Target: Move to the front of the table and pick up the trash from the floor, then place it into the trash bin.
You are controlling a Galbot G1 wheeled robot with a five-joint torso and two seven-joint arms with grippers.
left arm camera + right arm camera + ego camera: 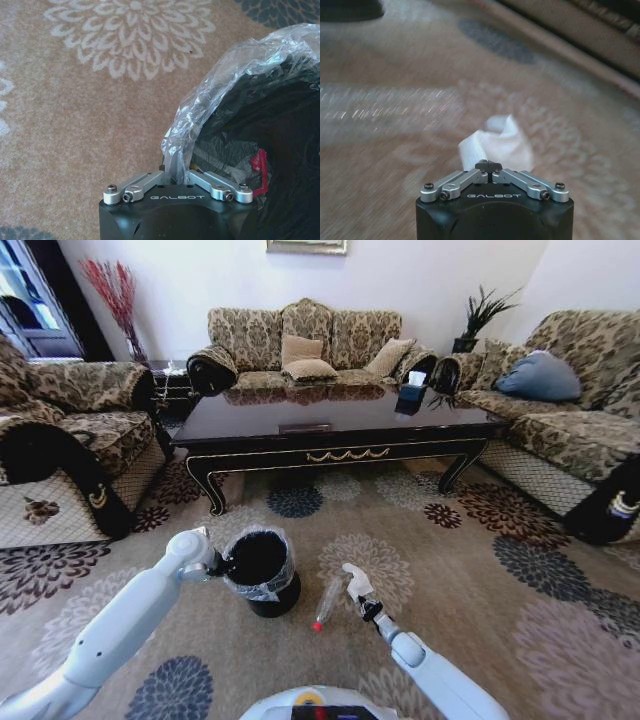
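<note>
- Right gripper (491,166), fingers pressed together, pinches a crumpled white paper wad (496,145) above the floral carpet (500,620).
- Left gripper (176,172) clamps the crinkled clear liner bag (210,100) at the rim of the round black trash bin (262,575).
- A clear crushed plastic bottle (327,602) with a red cap lies on the carpet beside the bin.
- Behind stands the glossy dark coffee table (340,425) with gold scrollwork.

I can read just one word, "GALBOT", printed on the black housing of my left end effector (176,172) and of my right end effector (489,167).
</note>
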